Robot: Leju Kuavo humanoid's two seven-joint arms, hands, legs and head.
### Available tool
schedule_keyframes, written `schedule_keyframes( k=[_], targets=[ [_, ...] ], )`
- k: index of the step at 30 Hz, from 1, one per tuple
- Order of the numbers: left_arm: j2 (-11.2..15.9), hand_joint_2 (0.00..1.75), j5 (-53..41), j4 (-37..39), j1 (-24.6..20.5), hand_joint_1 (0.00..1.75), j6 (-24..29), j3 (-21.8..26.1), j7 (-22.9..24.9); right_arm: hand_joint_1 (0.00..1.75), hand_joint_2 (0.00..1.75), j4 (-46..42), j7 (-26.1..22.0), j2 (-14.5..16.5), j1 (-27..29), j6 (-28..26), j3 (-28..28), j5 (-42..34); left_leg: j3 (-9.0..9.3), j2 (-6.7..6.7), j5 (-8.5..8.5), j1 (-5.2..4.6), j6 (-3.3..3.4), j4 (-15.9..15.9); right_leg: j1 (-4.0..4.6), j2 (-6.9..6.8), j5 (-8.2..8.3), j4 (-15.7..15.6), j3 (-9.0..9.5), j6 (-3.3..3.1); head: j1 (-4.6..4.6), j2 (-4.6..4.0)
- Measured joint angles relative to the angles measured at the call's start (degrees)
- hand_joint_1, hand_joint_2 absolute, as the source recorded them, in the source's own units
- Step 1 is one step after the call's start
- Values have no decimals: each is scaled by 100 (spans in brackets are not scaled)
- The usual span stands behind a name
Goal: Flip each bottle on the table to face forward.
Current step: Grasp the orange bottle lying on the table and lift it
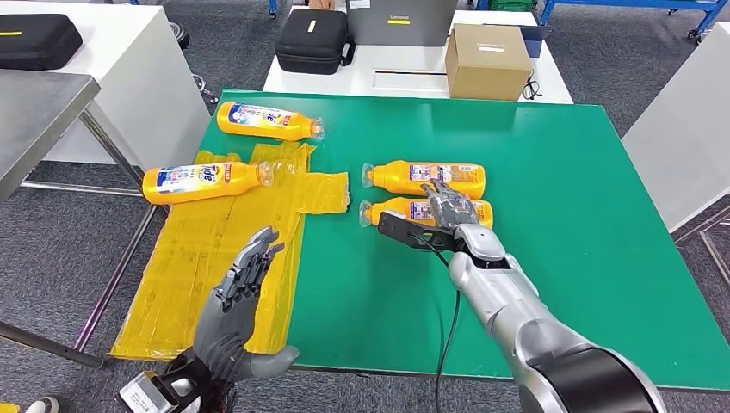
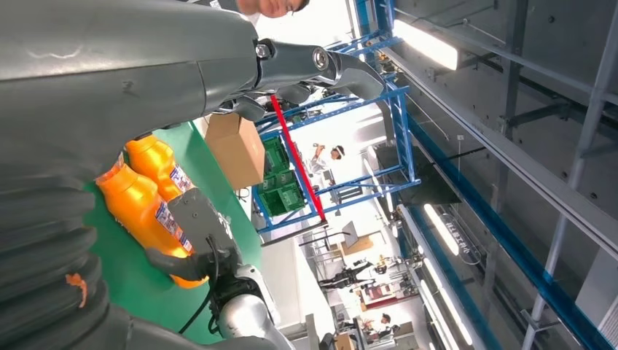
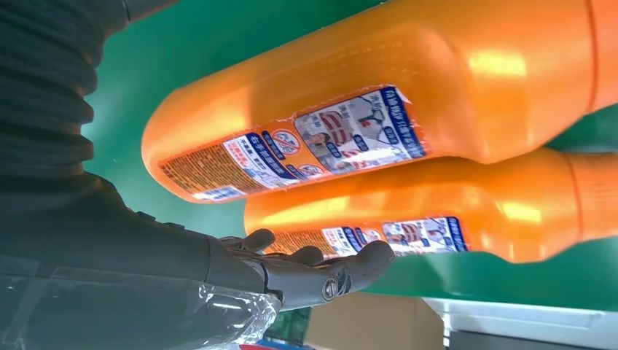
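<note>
Green surface: four orange bottles, all lying on their sides.

Pair near the middle, side by side and touching, caps toward the robot's left: far middle bottle and near middle bottle. The right wrist view shows their small-print labels at close range, near middle bottle above far middle bottle in that picture. The left wrist view catches the same pair from the side, with the right arm beside them.

Pair at the left side: bottle at the far left corner, cap pointing right, blue-and-white label up; Tide-labelled bottle lying partly on a sheet of yellow plastic that drapes over the surface's left edge.

Right hand: reached over the near middle bottle, fingers hovering above it. Head view does not settle whether they wrap it. In the right wrist view the fingers are stretched out just beside the far middle bottle, not clamped around it; the hand reads as spread, holding nothing.

Left hand: raised over the yellow plastic, fingers straight and apart, holding nothing.

Beyond the surface: white table carrying a cardboard box and a black case. The left wrist view adds blue racking with green crates and ceiling lights
</note>
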Motion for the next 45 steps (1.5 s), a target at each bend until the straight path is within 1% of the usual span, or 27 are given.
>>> schedule_keyframes(
  k=[3,6,13,15,31,35,40,41,44,45],
  targets=[
    [0,175,-1,-2,10,0,38,5,1,0,175,42,42,-27,0,-34,-33,-7,0,0,0,0,0,0,0,0,0,0,0,0,-1,0],
    [0,175,-6,-11,46,0,121,7,1,0,175,155,214,-39,-21,-32,-126,9,0,0,0,0,0,0,0,0,0,0,0,0,-2,0],
    [4,175,123,-60,48,0,148,-20,1,0,175,489,802,-100,-228,317,-254,196,1,0,0,0,0,1,0,0,0,0,0,0,-1,0],
    [4,175,127,-77,42,0,166,-20,1,0,175,561,902,-126,-288,406,-261,267,1,0,0,0,0,1,0,0,0,0,0,0,-2,0],
    [4,175,186,-144,44,0,216,-19,1,0,175,700,998,-182,-318,470,-293,395,1,0,0,0,0,1,0,0,0,0,0,0,-2,0],
    [5,175,186,-155,44,0,256,-19,1,0,175,719,1063,-182,-322,597,-292,563,1,0,0,0,0,1,0,0,0,0,1,0,-2,0],
    [10,175,213,-222,45,0,294,-17,1,1,175,743,1125,-168,-339,894,-279,736,1,0,0,0,0,0,0,-1,0,0,2,0,-1,0],
    [11,175,230,-232,46,0,286,-15,1,24,175,750,1147,-162,-347,979,-275,765,1,0,0,0,0,0,0,-1,0,0,2,0,-1,0],
    [12,175,265,-244,45,0,244,-3,1,134,175,770,1198,-142,-379,1211,-265,816,4,1,0,0,0,0,0,-2,0,0,5,0,-1,0],
    [12,175,272,-245,45,0,234,3,1,149,175,775,1203,-138,-389,1269,-260,821,6,1,0,0,0,0,0,-2,0,0,7,0,-1,0]
  ],
)
